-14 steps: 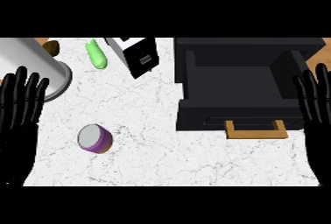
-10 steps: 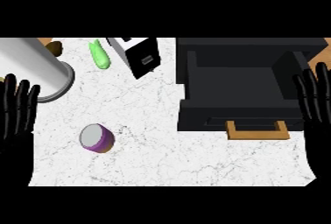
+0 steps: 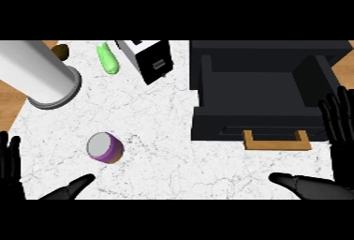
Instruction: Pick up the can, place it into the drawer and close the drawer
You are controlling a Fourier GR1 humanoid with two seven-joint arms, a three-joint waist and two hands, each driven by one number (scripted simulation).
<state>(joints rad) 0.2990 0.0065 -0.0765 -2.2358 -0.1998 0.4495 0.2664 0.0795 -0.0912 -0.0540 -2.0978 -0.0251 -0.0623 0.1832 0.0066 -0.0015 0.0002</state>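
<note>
A short purple can (image 3: 105,147) with a grey lid lies on the white marble counter (image 3: 159,122), left of centre. At the right stands a black drawer (image 3: 262,101), pulled open, with a tan handle (image 3: 276,141) at its front. My left hand (image 3: 10,164) shows at the lower left edge, open, its thumb pointing in below the can and apart from it. At the lower right edge my right hand (image 3: 337,129) is open too, fingers up beside the drawer, thumb below the handle. Neither hand holds anything.
A large grey cylinder (image 3: 38,72) lies at the upper left. A green oblong object (image 3: 108,61) and a black-and-white box (image 3: 151,58) sit at the back. Wooden surface shows past the counter's left edge.
The view has hardly shifted: the can, drawer and cylinder all sit almost where they did in the picture. Both hands now show lower, with their thumbs visible.
</note>
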